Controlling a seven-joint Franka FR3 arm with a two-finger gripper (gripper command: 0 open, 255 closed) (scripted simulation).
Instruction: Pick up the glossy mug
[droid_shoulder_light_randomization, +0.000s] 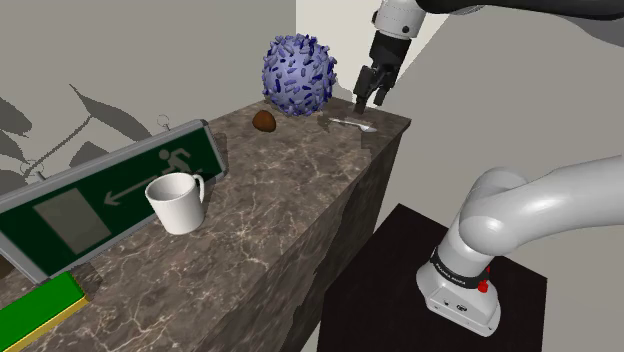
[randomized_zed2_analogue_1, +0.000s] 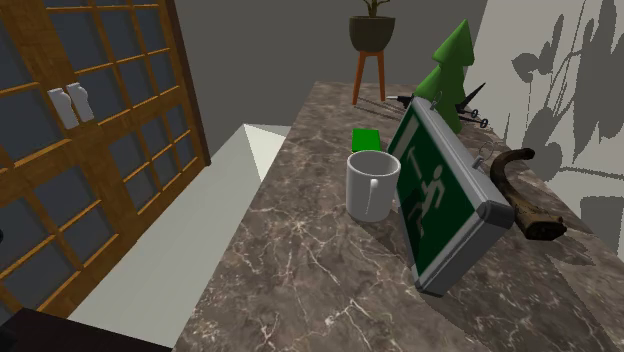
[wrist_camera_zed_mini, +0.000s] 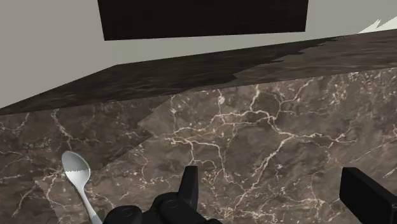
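A white glossy mug (droid_shoulder_light_randomization: 178, 203) stands upright on the dark marble counter (droid_shoulder_light_randomization: 280, 220), right in front of a leaning green exit sign (droid_shoulder_light_randomization: 110, 190). The second exterior view shows the mug (randomized_zed2_analogue_1: 372, 185) with its handle turned toward that camera, close beside the sign (randomized_zed2_analogue_1: 440, 195). My black gripper (droid_shoulder_light_randomization: 372, 95) hangs open over the counter's far end, well away from the mug and just above a small silver spoon (droid_shoulder_light_randomization: 352, 122). Along the hand, the gripper (wrist_camera_zed_mini: 277, 191) holds nothing, its fingers (wrist_camera_zed_mini: 188, 184) stand wide apart, and the spoon (wrist_camera_zed_mini: 76, 175) lies off to one side.
A blue spiky ball (droid_shoulder_light_randomization: 298, 75) and a small brown lump (droid_shoulder_light_randomization: 264, 120) sit near the gripper. A green block (droid_shoulder_light_randomization: 40, 305) lies past the mug. A green cone tree (randomized_zed2_analogue_1: 450, 70) and a brown curved piece (randomized_zed2_analogue_1: 520, 190) stand behind the sign. The counter edge drops toward my stand (droid_shoulder_light_randomization: 440, 290).
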